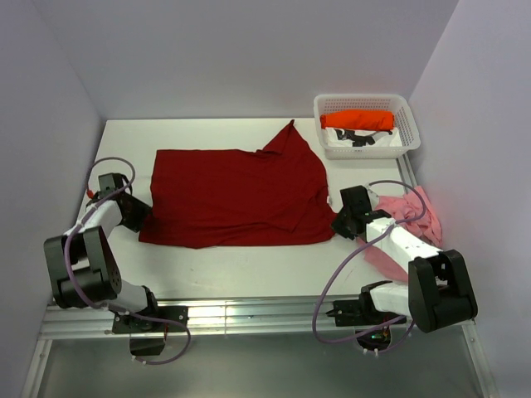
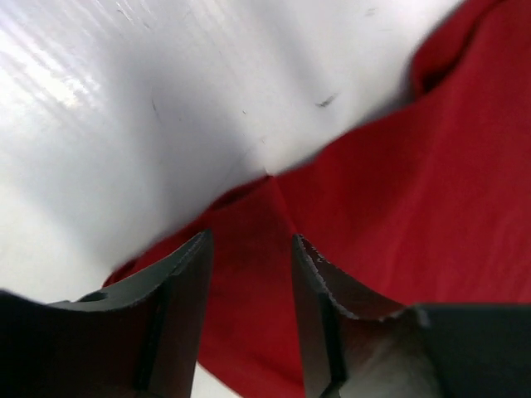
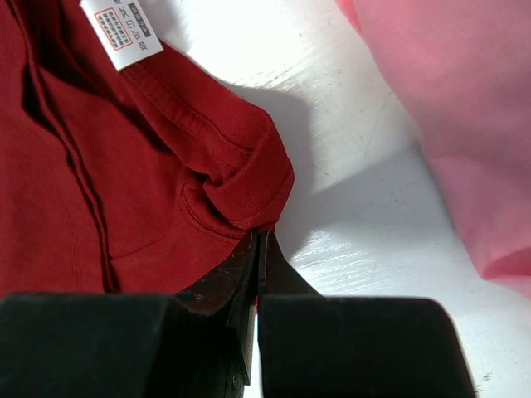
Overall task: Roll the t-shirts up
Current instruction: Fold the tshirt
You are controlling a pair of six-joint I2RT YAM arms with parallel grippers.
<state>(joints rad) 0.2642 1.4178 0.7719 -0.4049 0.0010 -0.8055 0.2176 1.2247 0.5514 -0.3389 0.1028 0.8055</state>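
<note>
Nearest in, the left gripper (image 2: 249,240) was seen with its jaws partly apart over the left edge of the dark red t-shirt (image 1: 236,195). Red cloth showed in the gap, but no grip could be confirmed. Across the surface (image 1: 249,265), the right gripper (image 3: 259,236) was found narrow, jaws pressed together and tips against a folded hem at the shirt's right edge. Whether a pinch of cloth was caught between them could not be told.

The shirt itself was laid flat in the middle, 1 sleeve pointing to the far side. For a clean roll, it was judged that both edges should be taken level with each other. The hem should be caught fully rather than nipped at its tip, and the cloth kept taut so the roll would not skew.

The pale pink t-shirt (image 1: 419,211) was found crumpled just beside the right arm, apart from the red one. Farthest off, the bright orange t-shirt (image 1: 357,120) was lodged in the white basket (image 1: 411,143), already bundled.

The care label (image 3: 123,29) and the hem stitching were given only by the right wrist view, the basket and the whole layout only by the top view.
</note>
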